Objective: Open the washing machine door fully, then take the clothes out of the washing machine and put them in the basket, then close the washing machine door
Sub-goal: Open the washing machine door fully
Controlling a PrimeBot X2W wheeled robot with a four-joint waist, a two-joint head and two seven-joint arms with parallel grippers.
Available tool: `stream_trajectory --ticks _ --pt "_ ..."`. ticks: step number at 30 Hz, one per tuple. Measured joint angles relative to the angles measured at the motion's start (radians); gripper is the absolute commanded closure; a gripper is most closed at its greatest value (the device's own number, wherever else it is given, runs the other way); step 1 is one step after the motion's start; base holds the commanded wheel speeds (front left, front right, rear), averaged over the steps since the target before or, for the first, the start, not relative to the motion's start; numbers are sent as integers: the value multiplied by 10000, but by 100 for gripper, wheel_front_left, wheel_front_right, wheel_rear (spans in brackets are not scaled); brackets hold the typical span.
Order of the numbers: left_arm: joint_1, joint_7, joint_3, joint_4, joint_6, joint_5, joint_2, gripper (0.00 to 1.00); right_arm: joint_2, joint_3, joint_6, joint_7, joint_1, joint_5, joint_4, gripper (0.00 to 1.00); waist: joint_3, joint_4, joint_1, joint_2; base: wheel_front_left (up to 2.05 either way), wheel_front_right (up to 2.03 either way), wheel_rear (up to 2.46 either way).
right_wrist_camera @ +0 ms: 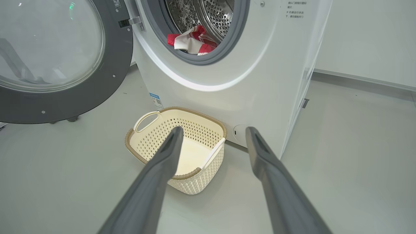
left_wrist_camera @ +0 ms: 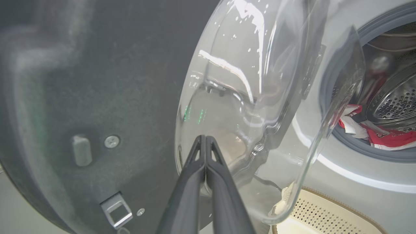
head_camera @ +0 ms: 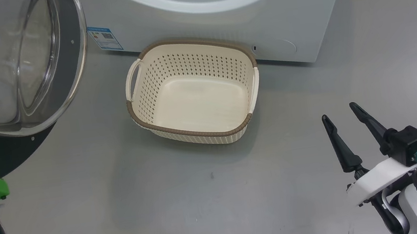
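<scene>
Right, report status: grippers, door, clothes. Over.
Left gripper shut, tips by the glass of the washing machine door. Right gripper open, holding nothing. Door open, clothes in the drum, basket empty. Nothing seen between drum and basket.

floor (right_wrist_camera: 341, 146): smooth pale grey | wall (right_wrist_camera: 367, 39): plain white | baseboard (right_wrist_camera: 357, 79): grey

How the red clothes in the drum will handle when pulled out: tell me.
Probably floppy: the clothes lie crumpled in folds. Likely light, being thin fabric. They may drag on the grey rubber ring they rest against.
</scene>
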Motion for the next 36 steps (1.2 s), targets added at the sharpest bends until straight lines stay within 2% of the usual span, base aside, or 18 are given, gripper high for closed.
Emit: stream_trajectory --ticks 13,24,36 --pt "337 -86 -767 -374 -351 566 -242 100 385 -194 0 0 20 362 58 0 -1158 -308 0 0 0 0 0" --pt "1269 -88 -1824 -779 -878 1024 -646 100 502 -316 0 0 229 405 -42 0 -1805 -1199 0 0 0 0 0" --pt "1964 -161 -2196 -1396 -966 1127 -1237 100 533 -395 0 0 499 403 -263 0 -2148 -2041 0 0 0 0 0"
